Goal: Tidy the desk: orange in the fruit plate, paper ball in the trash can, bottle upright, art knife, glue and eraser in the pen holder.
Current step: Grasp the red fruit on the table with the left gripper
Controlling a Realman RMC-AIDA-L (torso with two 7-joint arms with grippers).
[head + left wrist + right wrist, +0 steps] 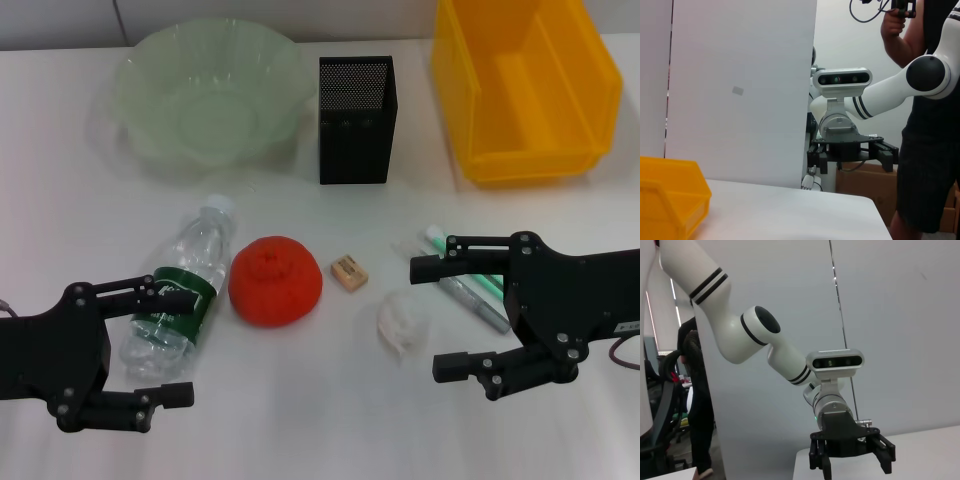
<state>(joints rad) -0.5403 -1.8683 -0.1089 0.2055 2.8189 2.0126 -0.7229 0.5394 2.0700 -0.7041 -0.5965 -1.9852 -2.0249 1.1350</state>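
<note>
Orange fruit (275, 281) lies on the white worktop (300, 420) between the toppled bottle (185, 290) and the eraser (349, 272), with the paper ball (398, 322) and the glue and knife (470, 288) further right. Both the left pincer (175, 345) and right pincer (445, 315) hover wide open and empty. A loose grip could roll the orange or bottle away.

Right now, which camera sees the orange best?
The head view. The orange shows whole there, lying on the table between the lying bottle and the eraser. The left wrist view shows only the yellow bin's corner and the other arm; the right wrist view shows no orange either.
</note>
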